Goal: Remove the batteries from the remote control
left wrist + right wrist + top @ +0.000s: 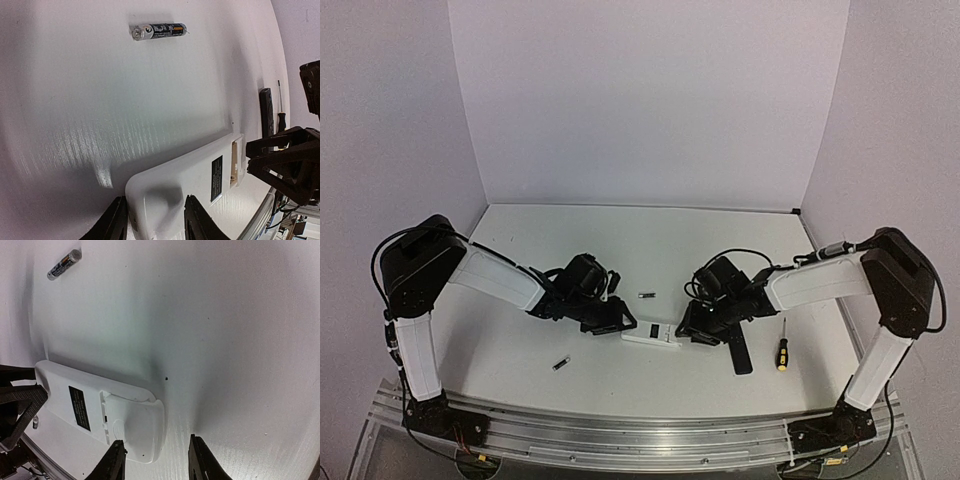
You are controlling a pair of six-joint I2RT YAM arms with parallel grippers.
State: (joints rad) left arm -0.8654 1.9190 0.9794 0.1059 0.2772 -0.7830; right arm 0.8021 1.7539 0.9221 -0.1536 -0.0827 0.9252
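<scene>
Near the middle, the left gripper (154, 200) clamps the remote (200, 175); the right gripper (157, 441), part-open, seemingly straddles its other end.

Left wrist view — remote (170, 192) clipped by bottom edge

Bright diffuse light, soft shadows, fisheye-warped edges.

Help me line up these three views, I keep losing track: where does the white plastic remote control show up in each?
Top external: white plastic remote control low centre of the picture.
Left wrist: bottom centre, running toward the right.
Right wrist: lower left.
Shared landmark: the slim dark loose battery lying just beyond it, top centre in left wrist, top left in right wrist.
</scene>
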